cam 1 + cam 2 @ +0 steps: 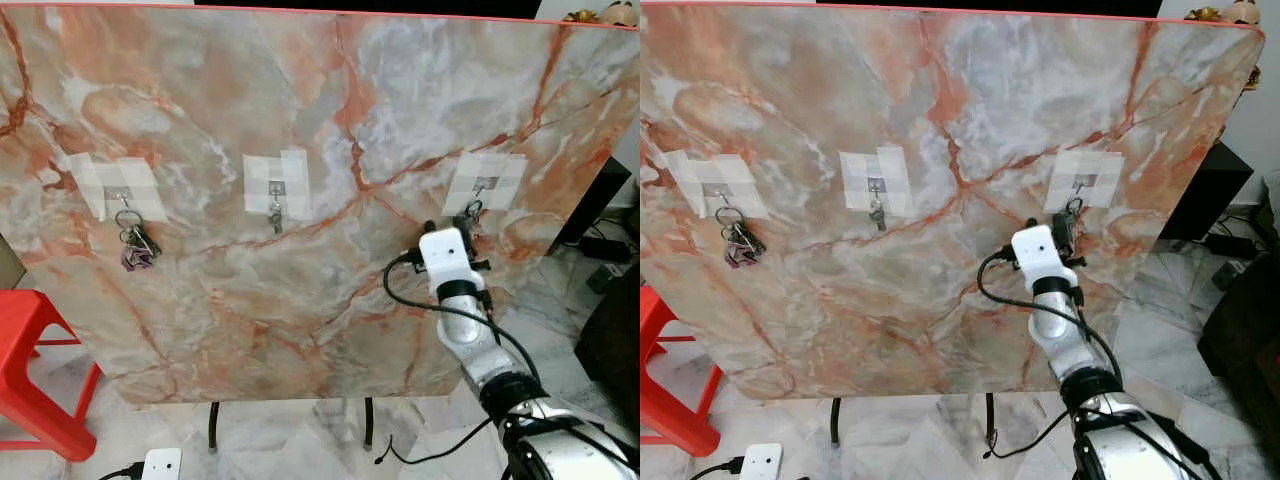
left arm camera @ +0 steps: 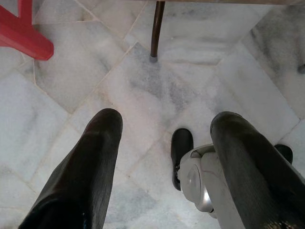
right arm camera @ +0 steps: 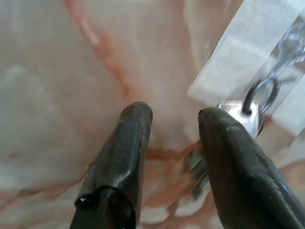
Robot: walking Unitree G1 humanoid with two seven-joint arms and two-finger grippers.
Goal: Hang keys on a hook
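An upright marble-patterned board [image 1: 300,120] carries three taped-on hooks. A bunch of keys [image 1: 137,245] hangs from the left hook [image 1: 122,193]. A single key [image 1: 275,217] hangs from the middle hook [image 1: 276,188]. My right gripper [image 1: 463,230] is raised to the right hook [image 1: 484,183], where a key ring with keys [image 3: 259,93] hangs. The gripper [image 3: 175,114] is open; the keys lie just beside and behind one finger [image 3: 228,157], with nothing between the fingers. My left gripper [image 2: 167,121] hangs open over the floor.
A red stool [image 1: 30,370] stands at the lower left. The board rests on thin dark legs [image 1: 212,425]. Loose cables lie on the marble floor. A black cabinet [image 1: 600,200] stands to the right.
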